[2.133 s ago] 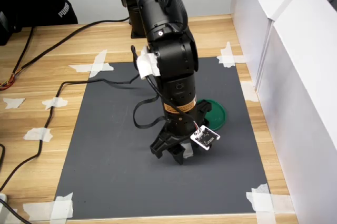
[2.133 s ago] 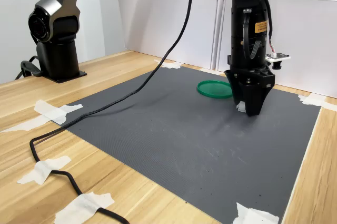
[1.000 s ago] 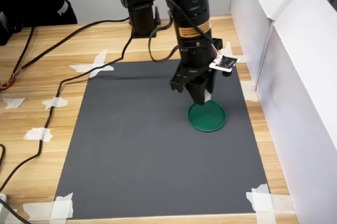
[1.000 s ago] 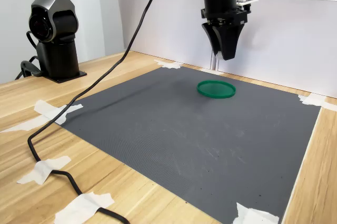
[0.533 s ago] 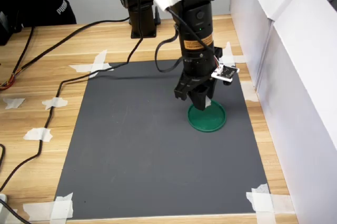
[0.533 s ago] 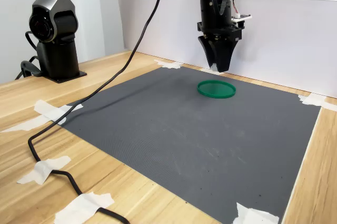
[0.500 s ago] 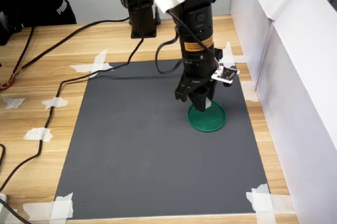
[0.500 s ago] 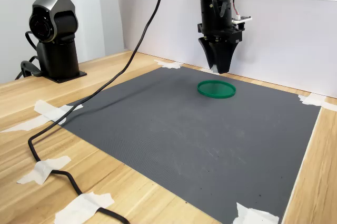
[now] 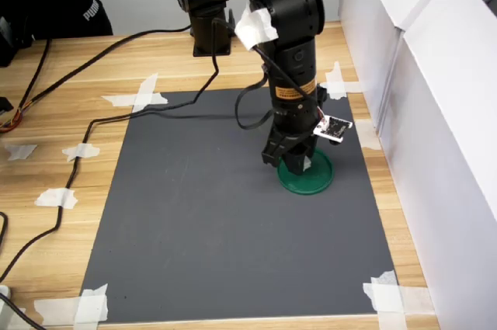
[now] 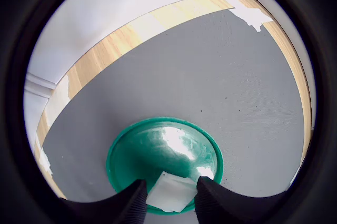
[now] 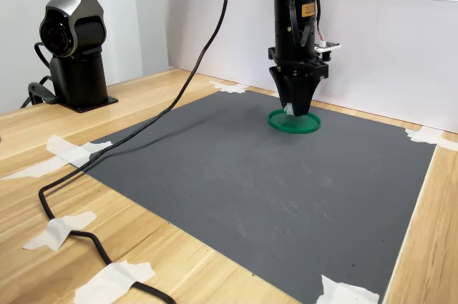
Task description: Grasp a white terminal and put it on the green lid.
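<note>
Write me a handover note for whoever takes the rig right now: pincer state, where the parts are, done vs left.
Pincer: shut on the white terminal, held between the fingertips, pointing down just above the green lid.
Green lid: flat on the grey mat, toward the first exterior view's right edge.
Done: terminal grasped and carried over the lid.
Left: lower if needed, open the pincer, confirm the terminal rests inside the rim, retract. Whether it already touches the lid cannot be told.

The gripper (image 9: pixel 296 165) hangs directly over the lid (image 9: pixel 315 180), its tips just above the lid's surface. Between the fingers (image 10: pixel 128 203) sits the terminal (image 10: pixel 171 192), over the lid (image 10: pixel 137 150). The lid lies on the mat (image 9: pixel 202 221). In the second exterior view, the arm's base (image 11: pixel 77 82) stands well left of the gripper (image 11: pixel 295 109).
</note>
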